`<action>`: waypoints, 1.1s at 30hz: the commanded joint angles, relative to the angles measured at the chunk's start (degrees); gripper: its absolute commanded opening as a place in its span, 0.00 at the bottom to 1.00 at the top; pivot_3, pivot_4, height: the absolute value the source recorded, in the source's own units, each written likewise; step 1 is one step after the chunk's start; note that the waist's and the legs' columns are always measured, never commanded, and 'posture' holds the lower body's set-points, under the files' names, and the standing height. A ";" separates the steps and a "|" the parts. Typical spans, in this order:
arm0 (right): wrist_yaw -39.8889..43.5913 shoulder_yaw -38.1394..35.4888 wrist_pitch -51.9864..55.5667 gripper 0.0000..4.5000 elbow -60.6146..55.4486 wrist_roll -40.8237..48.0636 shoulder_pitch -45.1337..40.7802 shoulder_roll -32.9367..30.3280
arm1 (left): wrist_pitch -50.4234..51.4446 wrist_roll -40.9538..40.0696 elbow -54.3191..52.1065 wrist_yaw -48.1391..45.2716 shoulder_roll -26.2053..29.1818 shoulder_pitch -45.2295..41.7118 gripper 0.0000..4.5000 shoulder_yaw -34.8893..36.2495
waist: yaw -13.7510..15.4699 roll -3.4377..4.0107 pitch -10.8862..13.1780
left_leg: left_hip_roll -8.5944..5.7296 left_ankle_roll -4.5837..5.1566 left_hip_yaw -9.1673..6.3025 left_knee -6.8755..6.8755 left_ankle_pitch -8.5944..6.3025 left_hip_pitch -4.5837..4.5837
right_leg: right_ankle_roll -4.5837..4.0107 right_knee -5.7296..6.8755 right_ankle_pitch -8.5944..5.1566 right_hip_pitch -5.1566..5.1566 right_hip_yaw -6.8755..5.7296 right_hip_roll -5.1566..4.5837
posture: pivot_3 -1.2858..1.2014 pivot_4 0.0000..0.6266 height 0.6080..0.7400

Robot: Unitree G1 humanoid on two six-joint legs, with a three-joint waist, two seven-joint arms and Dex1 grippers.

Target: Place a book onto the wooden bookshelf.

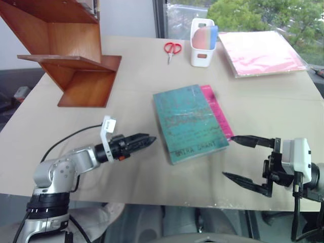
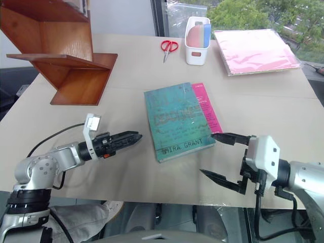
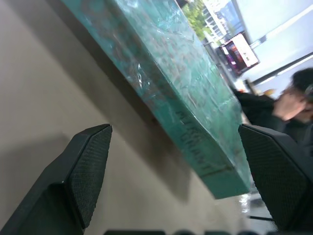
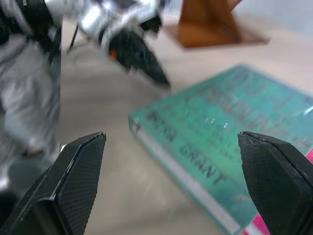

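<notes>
Mid-desk (image 1: 76,167), teal book (image 1: 188,121) flat atop pink book (image 1: 216,109); L gripper (image 1: 147,140) & R gripper (image 2: 217,156), both spread, flanking for pickup; bookshelf (image 1: 71,55) at far-left corner.

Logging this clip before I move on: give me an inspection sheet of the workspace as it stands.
Surface: beige table, flat.
Job's things: teal book lies flat mid-table on a pink book; shelf stands at the far left, apart from the teal book.
Clutter: red scissors, white holder, pink folder along the far edge.
Grippers: left gripper open, just short of the teal book's left edge; right gripper open, near its right corner, holding nothing.
Cables: black cable by the left arm.
Surroundings: window with trees beyond; a person in the left wrist view.
</notes>
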 commanded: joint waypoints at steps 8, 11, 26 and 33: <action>-3.89 4.32 -9.22 0.99 0.08 -5.52 -0.34 2.07 | 14.46 -8.21 14.34 10.88 -7.84 -8.79 1.00 5.63 | 0.26 -0.03 -0.01 | -0.04 -0.01 -0.12 0.05 0.01 0.00 | 0.00 0.02 0.00 0.08 -0.11 -0.01 | 0.52 0.24 1.00; -4.96 4.74 -9.11 0.99 0.03 -5.45 -0.91 1.80 | 16.34 -7.72 18.90 14.23 -10.50 -11.74 1.00 6.98 | 0.43 -0.03 -0.02 | -0.13 -0.01 -0.28 0.15 0.01 0.00 | 0.00 0.01 0.00 0.20 -0.27 -0.08 | 0.52 0.24 1.00; -10.49 6.45 -6.96 1.00 -2.14 -5.08 -3.09 -0.22 | 16.08 1.33 34.84 10.93 -17.84 -24.33 0.87 3.05 | 0.71 0.09 -0.13 | -0.24 -0.02 -0.64 0.30 0.02 0.05 | -0.01 0.00 0.01 0.49 -0.63 -0.14 | 0.52 0.24 1.00; -12.54 8.32 -5.72 1.00 -2.29 -5.37 -4.91 -0.77 | 17.30 2.98 36.61 9.89 -17.81 -25.64 0.28 5.24 | 0.70 0.12 -0.16 | -0.25 -0.02 -0.66 0.32 0.02 0.05 | -0.01 0.01 0.01 0.50 -0.64 -0.16 | 0.52 0.24 1.00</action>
